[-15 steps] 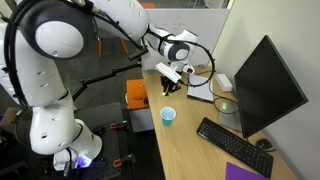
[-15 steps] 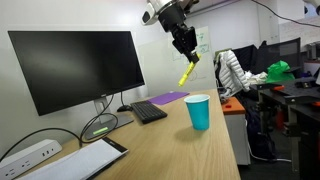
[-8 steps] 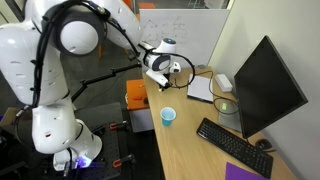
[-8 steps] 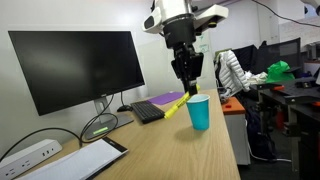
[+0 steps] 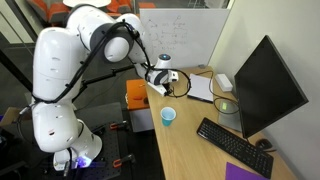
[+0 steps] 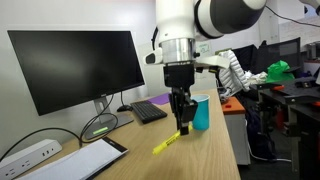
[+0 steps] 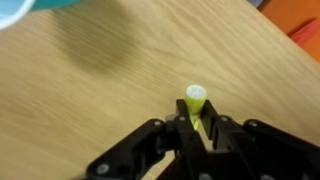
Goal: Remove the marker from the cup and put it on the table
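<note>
My gripper (image 6: 183, 124) is shut on a yellow marker (image 6: 166, 143), held slanted with its lower end close to the table (image 6: 150, 160); whether it touches I cannot tell. In the wrist view the marker (image 7: 196, 100) sticks out between the black jaws (image 7: 197, 128) over the light wood. The small teal-blue cup (image 6: 200, 111) stands upright just behind the gripper, empty of the marker; it also shows in an exterior view (image 5: 168, 116), in front of the gripper (image 5: 163, 88). A corner of the cup (image 7: 20, 8) shows at the wrist view's top left.
A monitor (image 6: 75, 66), black keyboard (image 6: 148, 111), purple pad (image 6: 168, 98) and white tablet (image 6: 82, 158) lie on the table. A flat green rectangle (image 5: 226, 104) and white power strip (image 6: 25, 156) sit near the monitor. An orange stand (image 5: 136, 95) is beside the table.
The arm has swung away from the cup and come down, carrying the marker from high above the cup to just over the table in front of it.
</note>
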`<state>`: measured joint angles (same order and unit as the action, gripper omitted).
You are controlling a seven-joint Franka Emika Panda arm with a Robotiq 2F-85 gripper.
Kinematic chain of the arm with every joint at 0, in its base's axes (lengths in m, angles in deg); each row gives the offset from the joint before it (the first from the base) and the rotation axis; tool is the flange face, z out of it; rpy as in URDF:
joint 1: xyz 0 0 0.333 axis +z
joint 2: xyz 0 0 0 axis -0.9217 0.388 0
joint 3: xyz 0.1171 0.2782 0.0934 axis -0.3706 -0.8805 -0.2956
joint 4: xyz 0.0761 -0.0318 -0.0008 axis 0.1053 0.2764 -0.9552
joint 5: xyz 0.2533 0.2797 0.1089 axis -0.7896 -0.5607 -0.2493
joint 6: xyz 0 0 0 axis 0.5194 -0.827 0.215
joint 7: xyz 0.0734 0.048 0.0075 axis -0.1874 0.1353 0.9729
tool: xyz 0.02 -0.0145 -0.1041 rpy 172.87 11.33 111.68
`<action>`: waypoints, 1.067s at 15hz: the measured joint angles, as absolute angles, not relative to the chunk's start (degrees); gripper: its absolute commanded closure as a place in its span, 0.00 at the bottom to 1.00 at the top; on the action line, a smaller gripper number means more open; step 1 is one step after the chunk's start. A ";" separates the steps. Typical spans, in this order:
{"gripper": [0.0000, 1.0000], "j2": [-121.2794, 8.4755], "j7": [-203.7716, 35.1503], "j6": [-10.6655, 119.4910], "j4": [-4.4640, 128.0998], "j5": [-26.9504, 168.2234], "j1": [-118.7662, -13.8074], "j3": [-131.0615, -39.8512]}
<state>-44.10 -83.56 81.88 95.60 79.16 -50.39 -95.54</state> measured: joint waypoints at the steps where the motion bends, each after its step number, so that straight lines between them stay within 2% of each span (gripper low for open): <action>1: 0.95 -41.96 -83.69 82.84 94.11 79.16 -49.81 -94.71; 2: 0.95 -39.94 -83.81 83.70 92.57 79.16 -49.17 -93.96; 3: 0.55 -38.13 -84.11 84.21 91.04 79.16 -48.54 -93.34; 4: 0.54 -36.59 -84.63 84.76 89.66 79.16 -47.74 -92.67; 11: 0.03 -34.05 -86.47 84.18 86.49 77.93 -45.36 -90.00; 12: 0.00 -35.18 -86.47 81.98 86.75 76.93 -46.27 -90.53; 16: 0.00 -44.23 -84.08 66.11 89.05 70.64 -53.44 -94.95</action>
